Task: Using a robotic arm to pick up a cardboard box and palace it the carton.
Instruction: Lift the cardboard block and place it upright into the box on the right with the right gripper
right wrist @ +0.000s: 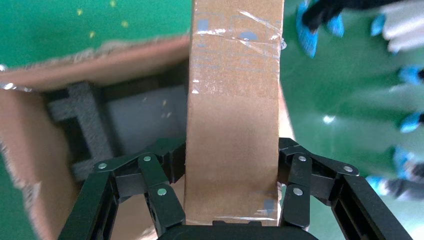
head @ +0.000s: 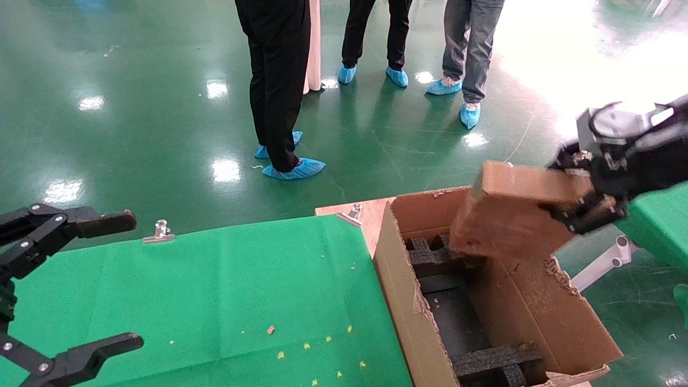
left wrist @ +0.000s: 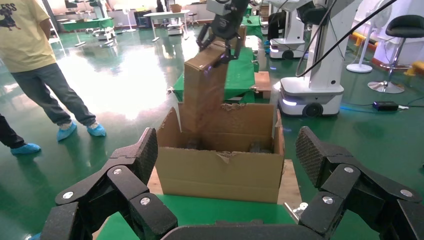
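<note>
Gripping One Box Over One Carton

Nearest, the left gripper (head: 115, 279) hangs idle over the green cloth (head: 215, 290), its two fingers spread wide and holding nothing. Two metal clips (head: 159, 231) pin the cloth's far edge. Beside the cloth stands one carton (head: 408, 301), open-topped with ragged flaps and black foam blocks (head: 430, 258) inside. Above its far end, the right gripper (head: 578, 188) clamps one cardboard box (head: 516, 215) between its two fingers, the box tilted with its lower end dipping into the carton. Beyond, four people (head: 277, 80) stand on the green floor (head: 134, 107).
</note>
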{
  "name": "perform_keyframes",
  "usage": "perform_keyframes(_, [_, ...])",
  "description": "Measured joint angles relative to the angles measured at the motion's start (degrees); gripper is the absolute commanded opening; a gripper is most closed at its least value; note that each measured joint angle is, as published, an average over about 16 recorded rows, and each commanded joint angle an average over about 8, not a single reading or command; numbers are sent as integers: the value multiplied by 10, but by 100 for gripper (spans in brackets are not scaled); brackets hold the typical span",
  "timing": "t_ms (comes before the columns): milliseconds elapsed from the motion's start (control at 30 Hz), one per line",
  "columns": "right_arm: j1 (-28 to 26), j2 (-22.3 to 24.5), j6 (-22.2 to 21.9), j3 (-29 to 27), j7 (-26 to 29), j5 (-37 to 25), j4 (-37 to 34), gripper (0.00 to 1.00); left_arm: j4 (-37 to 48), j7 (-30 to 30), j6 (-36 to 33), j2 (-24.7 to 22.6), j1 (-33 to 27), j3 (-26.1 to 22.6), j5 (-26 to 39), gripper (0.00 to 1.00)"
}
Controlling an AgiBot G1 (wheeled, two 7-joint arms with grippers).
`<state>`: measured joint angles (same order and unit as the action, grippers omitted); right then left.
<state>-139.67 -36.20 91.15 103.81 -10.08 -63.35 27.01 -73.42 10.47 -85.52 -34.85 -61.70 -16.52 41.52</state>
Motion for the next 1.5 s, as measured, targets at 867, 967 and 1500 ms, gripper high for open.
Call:
perform_keyframes(867, [129,43,-108,16,188,92,-85,0,0,0,0,0,0,-1,-1,100])
perform_keyframes(967, [129,43,-111,16,204,93,-80,0,0,-1,0,0,0,-1,-1,100])
perform_keyframes(1500, [183,80,-170,15,340,124,-32,0,0,-1,1,1,0,-2,-1,100])
